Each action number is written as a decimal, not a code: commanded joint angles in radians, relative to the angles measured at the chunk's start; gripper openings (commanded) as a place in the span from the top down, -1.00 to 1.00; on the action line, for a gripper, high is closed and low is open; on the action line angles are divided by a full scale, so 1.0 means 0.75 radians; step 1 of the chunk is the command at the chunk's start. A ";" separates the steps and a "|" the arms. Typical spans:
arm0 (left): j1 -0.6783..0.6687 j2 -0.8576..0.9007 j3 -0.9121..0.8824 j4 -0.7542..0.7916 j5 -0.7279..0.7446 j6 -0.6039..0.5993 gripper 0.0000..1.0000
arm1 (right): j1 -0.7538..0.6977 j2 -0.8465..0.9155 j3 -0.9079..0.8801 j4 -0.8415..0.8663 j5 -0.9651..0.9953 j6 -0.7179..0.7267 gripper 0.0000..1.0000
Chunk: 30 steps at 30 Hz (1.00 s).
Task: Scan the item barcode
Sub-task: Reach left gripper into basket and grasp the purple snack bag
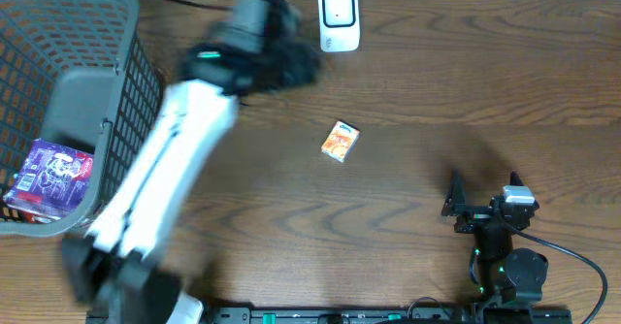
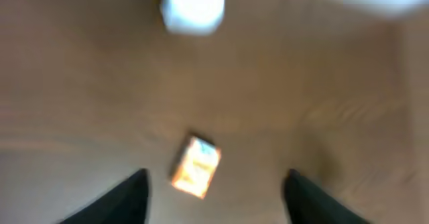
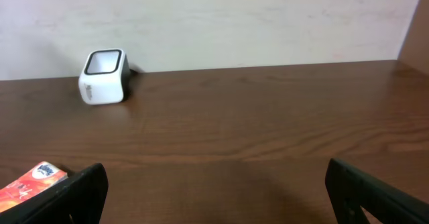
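Orange box point(image 1: 340, 141) lies flat on the table point(image 1: 417, 91), well apart from the white scanner point(image 1: 339, 18); left claw point(image 2: 218, 187) and right claw point(image 3: 214, 184) are both released and empty. Best to grip the box by its edges, leaving the barcode uncovered for the scanner's window.

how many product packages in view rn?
2: a small orange box at the centre of the table, and a purple package in the grey basket, left. Basket may hide more.

Even soft light, faint shadows, left arm point(image 1: 167, 165) motion-blurred overhead, left wrist view smeared, right wrist sharp.
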<state>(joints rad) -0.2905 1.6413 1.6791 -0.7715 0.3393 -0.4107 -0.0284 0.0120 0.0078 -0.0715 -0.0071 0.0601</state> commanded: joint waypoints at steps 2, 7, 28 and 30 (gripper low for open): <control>0.361 -0.271 0.032 -0.091 -0.083 0.068 -0.36 | 0.013 -0.007 -0.003 -0.005 0.002 0.014 -0.98; 0.859 -0.401 0.030 -0.268 -0.310 0.077 -0.36 | 0.013 -0.007 -0.003 -0.005 0.002 0.014 -0.99; 1.143 0.146 -0.229 -0.342 -0.934 -0.340 -0.36 | 0.013 -0.007 -0.003 -0.005 0.002 0.014 -0.99; 1.140 0.202 -0.229 -0.310 -0.934 -0.343 -0.35 | 0.013 -0.007 -0.003 -0.005 0.002 0.014 -0.98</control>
<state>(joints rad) 0.5629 1.7348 1.5070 -1.0233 -0.3031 -0.6144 -0.0284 0.0120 0.0078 -0.0719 -0.0071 0.0605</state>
